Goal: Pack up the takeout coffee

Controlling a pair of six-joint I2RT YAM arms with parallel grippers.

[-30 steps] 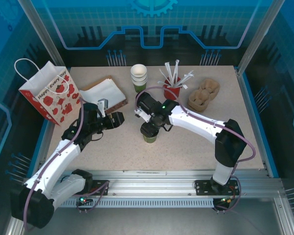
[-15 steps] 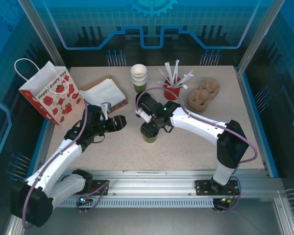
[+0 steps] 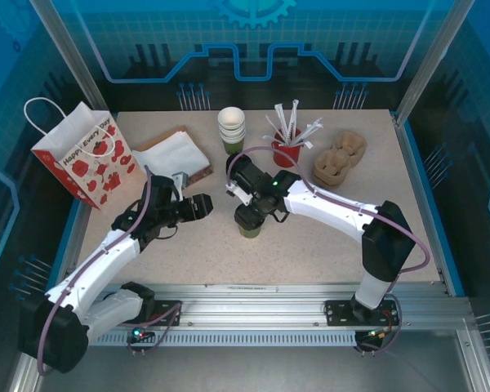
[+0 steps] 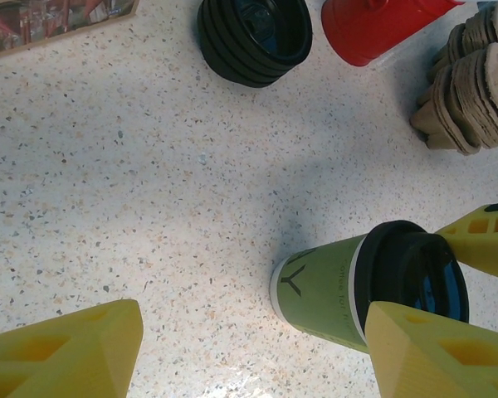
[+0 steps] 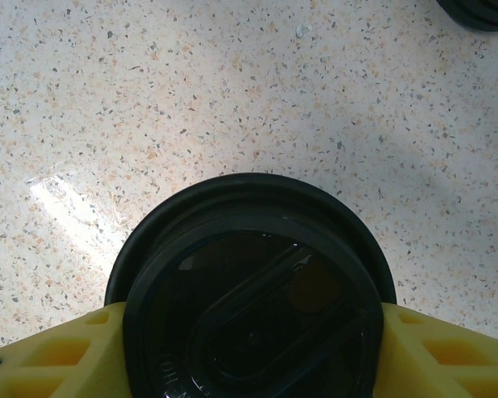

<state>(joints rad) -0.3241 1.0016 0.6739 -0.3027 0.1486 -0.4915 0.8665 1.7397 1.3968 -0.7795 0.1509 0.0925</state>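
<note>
As my right hand [image 5: 251, 336] clamps the takeout coffee [image 5: 249, 249], left hand [image 4: 249, 332] open and empty, releasing the cup from the right hand should follow.

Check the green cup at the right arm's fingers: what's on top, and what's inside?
A round black lid sits on the green cup, closing its mouth. The right fingers flank the lid on both sides. The contents are covered by it, so unseen.
</note>
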